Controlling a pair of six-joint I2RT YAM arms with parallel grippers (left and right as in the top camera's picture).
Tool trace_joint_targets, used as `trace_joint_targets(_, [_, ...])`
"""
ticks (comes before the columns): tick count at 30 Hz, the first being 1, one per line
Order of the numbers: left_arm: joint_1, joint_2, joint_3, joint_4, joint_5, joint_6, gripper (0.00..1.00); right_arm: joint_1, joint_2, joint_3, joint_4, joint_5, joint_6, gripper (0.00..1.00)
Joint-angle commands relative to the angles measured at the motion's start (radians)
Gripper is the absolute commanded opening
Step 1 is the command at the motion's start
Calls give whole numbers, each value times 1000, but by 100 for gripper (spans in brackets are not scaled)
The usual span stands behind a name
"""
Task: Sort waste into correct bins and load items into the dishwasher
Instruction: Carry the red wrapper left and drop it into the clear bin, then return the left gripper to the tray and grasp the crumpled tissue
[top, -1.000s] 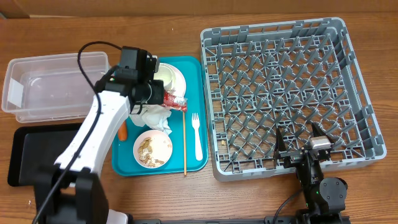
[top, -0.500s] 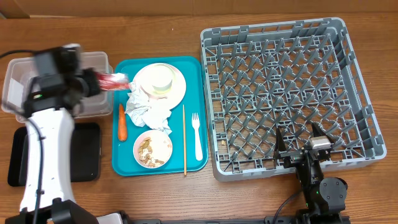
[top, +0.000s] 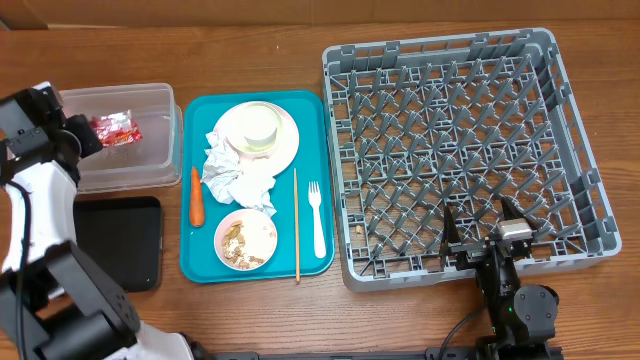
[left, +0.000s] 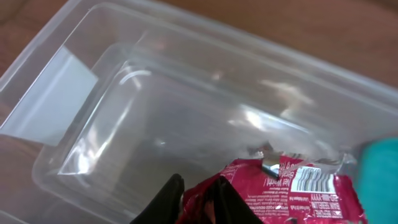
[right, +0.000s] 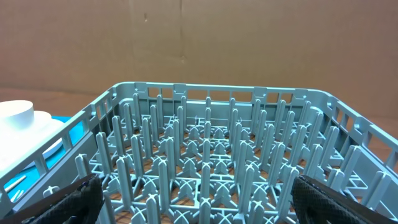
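Note:
My left gripper (top: 82, 139) is at the far left and is opening on the red foil packet (top: 115, 128), letting it go inside the clear tub (top: 150, 165). In the left wrist view the black jaws (left: 199, 198) part at the packet's edge (left: 292, 193) over the tub's floor (left: 155, 99). On the teal tray (top: 310, 110) lie a white plate (top: 285, 145) with a white cup (top: 260, 124), crumpled napkins (top: 238, 178), a carrot (top: 197, 196), a bowl with beige scraps (top: 245, 238) and a white fork (top: 317, 218). My right gripper (top: 487, 238) is open and empty at the grey dish rack's (top: 460, 130) front edge; it also shows in the right wrist view (right: 199, 199).
The black tray (top: 115, 240) lies in front of the clear tub. A thin wooden stick (top: 296, 225) lies on the teal tray beside the fork. The rack's pegs (right: 205, 137) fill the right wrist view, with the white cup (right: 15, 115) at far left.
My left arm has swung left from the teal tray, carrying the red packet from beside the plate to inside the clear tub. The right arm has not moved.

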Motion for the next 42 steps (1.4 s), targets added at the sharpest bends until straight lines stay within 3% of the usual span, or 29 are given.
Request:
trace_joint_targets(1, [22, 21, 17, 39, -56, 28, 28, -5, -6, -11, 6, 1, -4, 100])
trace_joint_targets(2, [23, 21, 17, 51, -56, 28, 31, -5, -6, -11, 6, 1, -4, 100])
trace_joint_targets(3, [24, 18, 17, 66, -56, 28, 41, -5, -6, -11, 6, 1, -4, 100])
trace_joint_targets(5, [24, 12, 17, 88, -56, 28, 89, -5, -6, -11, 6, 1, -4, 100])
trace_joint_targets(6, [24, 8, 19, 95, -56, 28, 100, -5, -6, -11, 6, 1, -4, 100])
trace_joint_targets(14, [24, -95, 44, 85, 12, 1, 100, -5, -6, -11, 6, 1, -4, 100])
trace_joint_targets(22, [-10, -293, 45, 61, 248, -185, 100, -5, -6, -11, 6, 1, -4, 100])
trace_joint_targets(28, [-133, -400, 45, -280, 336, -216, 100, -5, -6, -11, 6, 1, -4, 100])
trace_joint_targets(33, [-278, -397, 37, -610, 310, -105, 100, -5, -6, -11, 6, 1, -4, 100])
trace_joint_targets(37, [-369, -388, 12, -736, 153, -96, 100, -5, -6, -11, 6, 1, -4, 100])
trace_joint_targets(42, [-459, -388, -26, -742, 124, -95, 97, -5, -6, -11, 6, 1, -4, 100])
